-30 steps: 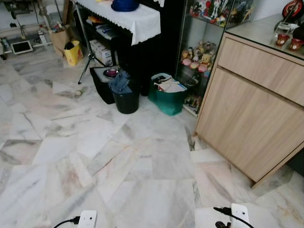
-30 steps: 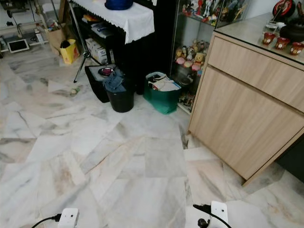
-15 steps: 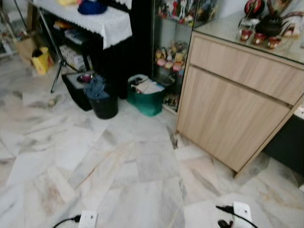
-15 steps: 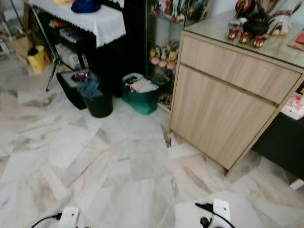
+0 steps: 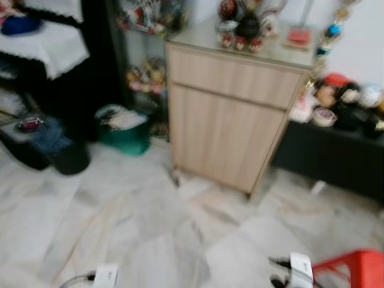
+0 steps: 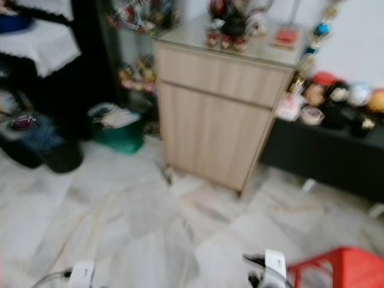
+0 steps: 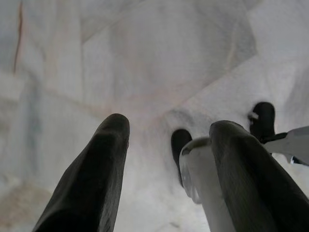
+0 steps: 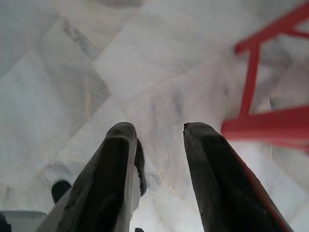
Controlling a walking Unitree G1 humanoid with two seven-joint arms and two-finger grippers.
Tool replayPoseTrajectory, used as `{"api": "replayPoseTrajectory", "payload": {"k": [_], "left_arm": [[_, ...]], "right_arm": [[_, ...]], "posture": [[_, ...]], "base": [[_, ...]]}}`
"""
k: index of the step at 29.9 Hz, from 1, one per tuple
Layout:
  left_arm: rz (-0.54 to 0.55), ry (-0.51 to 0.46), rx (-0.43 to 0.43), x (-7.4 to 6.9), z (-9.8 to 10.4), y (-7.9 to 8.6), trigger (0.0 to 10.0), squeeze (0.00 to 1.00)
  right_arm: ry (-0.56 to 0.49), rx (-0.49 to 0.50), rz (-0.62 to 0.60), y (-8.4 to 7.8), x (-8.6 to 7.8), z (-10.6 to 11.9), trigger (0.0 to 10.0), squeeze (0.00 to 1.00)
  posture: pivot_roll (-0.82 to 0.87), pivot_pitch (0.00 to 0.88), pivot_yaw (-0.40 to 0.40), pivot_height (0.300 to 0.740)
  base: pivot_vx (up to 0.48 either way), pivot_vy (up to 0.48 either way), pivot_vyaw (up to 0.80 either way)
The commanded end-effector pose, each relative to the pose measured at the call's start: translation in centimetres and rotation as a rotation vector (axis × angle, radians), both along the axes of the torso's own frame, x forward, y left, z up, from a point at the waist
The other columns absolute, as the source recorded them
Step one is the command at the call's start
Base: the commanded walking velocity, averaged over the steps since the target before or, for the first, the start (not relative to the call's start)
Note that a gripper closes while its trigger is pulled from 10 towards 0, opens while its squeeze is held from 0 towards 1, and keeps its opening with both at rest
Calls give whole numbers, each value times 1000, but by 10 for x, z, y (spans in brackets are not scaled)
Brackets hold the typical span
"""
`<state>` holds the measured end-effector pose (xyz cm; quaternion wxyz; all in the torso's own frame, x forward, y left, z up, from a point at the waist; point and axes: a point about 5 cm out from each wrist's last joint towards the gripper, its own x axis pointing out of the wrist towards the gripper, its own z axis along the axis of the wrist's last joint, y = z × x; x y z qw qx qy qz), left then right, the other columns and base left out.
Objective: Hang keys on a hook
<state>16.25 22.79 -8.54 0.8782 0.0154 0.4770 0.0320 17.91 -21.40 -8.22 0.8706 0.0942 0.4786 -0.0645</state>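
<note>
Head views, blurred: a light wooden cabinet [image 5: 231, 123] stands on the pale marble floor [image 5: 138, 222], a green bag [image 5: 123, 129] and black bin [image 5: 66, 159] to its left, a red stool [image 6: 336, 267] nearby at lower right.

Left wrist view: left gripper [image 7: 169, 150] hangs over marble, fingers apart, empty.

Right wrist view: right gripper [image 8: 157, 159] likewise spread, empty, beside the stool's red frame.
</note>
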Motion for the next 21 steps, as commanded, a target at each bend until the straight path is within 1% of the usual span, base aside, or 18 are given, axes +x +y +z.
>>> {"api": "replayPoseTrajectory", "payload": {"k": [1,9,21], "left_arm": [[5,7,-12,1,-1,-4,10000,0],[13,-3,-25,5,-1,-12,10000,0],[31,-1,-26,1,-2,-12,10000,0]], "right_arm": [[5,-11,-10,-5,-1,1,10000,0],[-1,-16,-9,-6,2,2,10000,0],[-4,-18,-6,-7,2,3,10000,0]], "posture": [[43,0,-16,729],[51,0,-28,729],[54,0,-31,729]], "base": [[0,0,-781],[0,0,-776],[0,0,-777]]}}
